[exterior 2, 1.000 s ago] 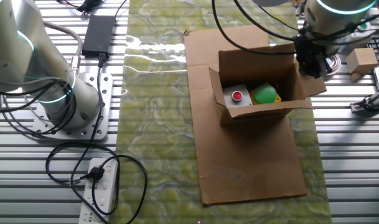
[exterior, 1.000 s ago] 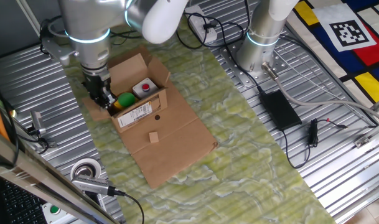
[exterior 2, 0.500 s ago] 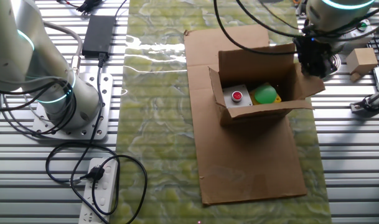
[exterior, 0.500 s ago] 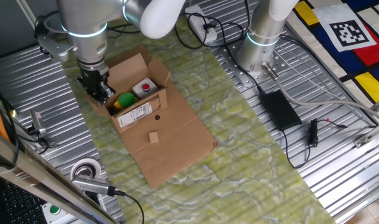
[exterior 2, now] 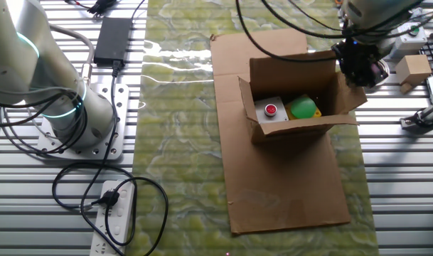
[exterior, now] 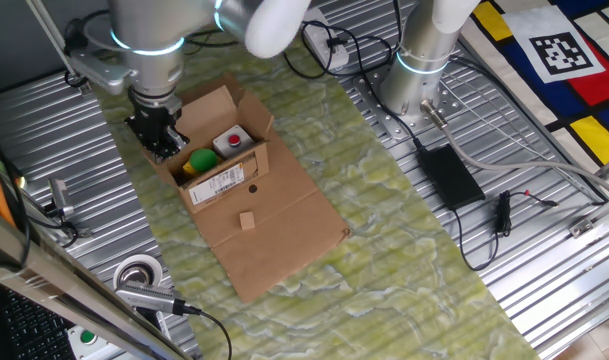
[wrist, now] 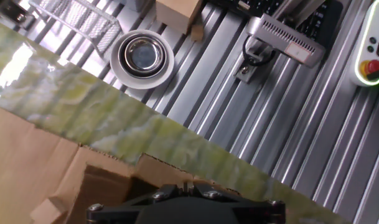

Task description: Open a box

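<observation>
- The desk [exterior: 544, 300] is all ribbed metal, with a green marbled mat [exterior: 384, 200] running across it.
- A big flat cardboard sheet [exterior: 274, 230] lies on the mat, center-left in one fixed view.
- The box [exterior: 219, 165] sits on the upper end of that sheet, flaps up and open. Inside you can see a green round thing [exterior 2: 303, 108] and a white block with a red button [exterior 2: 271, 110]. In one fixed view the barcode label [exterior: 216, 184] faces the lower edge of the frame.
- The end effector [exterior: 152, 135] hangs at the box's left edge in one fixed view, and at the upper right flap in the other [exterior 2: 360, 65], just above or against the cardboard, can't tell which.
- Fingers are hard to make out against the dark body, but it's clenched.
- Hand view is partly blocked by its own housing at the bottom; a roll of tape [wrist: 142, 56] shows upper left.
</observation>
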### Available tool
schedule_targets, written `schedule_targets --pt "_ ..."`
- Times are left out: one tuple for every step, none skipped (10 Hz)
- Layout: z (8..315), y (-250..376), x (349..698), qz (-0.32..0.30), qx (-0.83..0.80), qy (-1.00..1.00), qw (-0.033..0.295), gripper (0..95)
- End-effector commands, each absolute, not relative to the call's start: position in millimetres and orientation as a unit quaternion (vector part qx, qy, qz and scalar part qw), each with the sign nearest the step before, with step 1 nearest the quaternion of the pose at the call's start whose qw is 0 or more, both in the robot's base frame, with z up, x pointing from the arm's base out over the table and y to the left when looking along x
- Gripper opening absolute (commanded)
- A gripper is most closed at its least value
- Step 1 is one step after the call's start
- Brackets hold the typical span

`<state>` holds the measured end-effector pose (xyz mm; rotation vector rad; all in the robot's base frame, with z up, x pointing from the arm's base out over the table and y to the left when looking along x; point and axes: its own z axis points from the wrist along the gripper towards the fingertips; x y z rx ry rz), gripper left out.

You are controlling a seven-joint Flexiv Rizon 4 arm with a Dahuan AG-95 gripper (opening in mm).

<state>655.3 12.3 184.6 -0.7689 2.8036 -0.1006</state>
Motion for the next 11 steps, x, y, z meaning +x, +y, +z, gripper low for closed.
schedule_targets --pt "178.5 16.6 659.4 -0.045 -0.271 0.954 0.120 0.0" --pt "177.6 18.3 659.9 -0.047 -0.276 0.952 0.124 0.0" --pt "177.2 18.9 660.0 -0.047 -0.277 0.952 0.125 0.0" --pt "176.0 20.8 660.4 -0.047 -0.280 0.950 0.132 0.0" --pt "175.2 21.5 660.4 -0.047 -0.285 0.948 0.132 0.0" --pt "173.8 21.8 659.8 -0.045 -0.287 0.948 0.132 0.0" --pt "171.9 20.9 658.2 -0.044 -0.294 0.946 0.133 0.0" --pt "170.9 20.3 657.3 -0.045 -0.302 0.943 0.132 0.0" --pt "170.8 20.3 657.2 -0.044 -0.314 0.940 0.128 0.0" --pt "170.8 20.3 657.2 -0.043 -0.317 0.939 0.125 0.0" --pt "170.8 20.2 657.2 -0.035 -0.305 0.944 0.117 0.0"
